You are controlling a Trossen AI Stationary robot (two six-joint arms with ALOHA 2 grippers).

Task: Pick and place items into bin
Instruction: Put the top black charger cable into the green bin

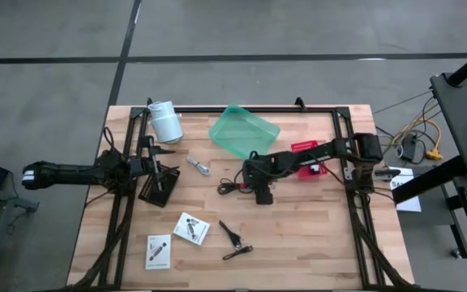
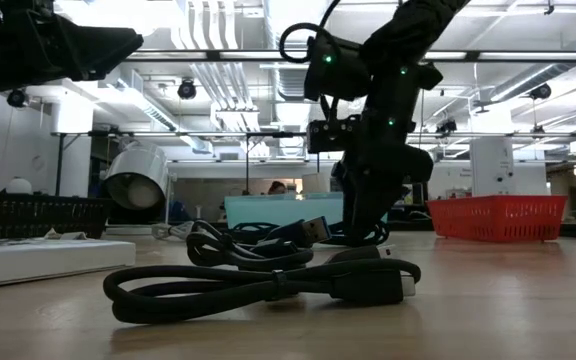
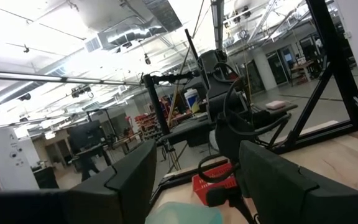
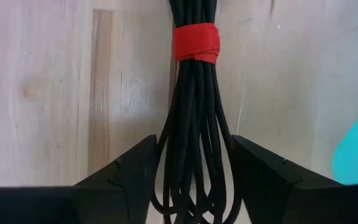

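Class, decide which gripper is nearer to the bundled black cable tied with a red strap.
Right. The right gripper straddles the black cable bundle, one finger on each side. The left gripper is far off by the white cylinder.

The table (image 1: 298, 243) is seen from straight overhead in the high view and level from its surface in the low view; the teal bin (image 1: 244, 130) is shared by both.

This was a robotics lab or industrial workshop: exposed ceiling ducts (image 3: 114, 12) and strip lights ran overhead, workbenches and equipment racks (image 3: 8, 158) filled the far room, and the wooden desk (image 1: 298, 235) stood on bare concrete floor (image 1: 47, 89)
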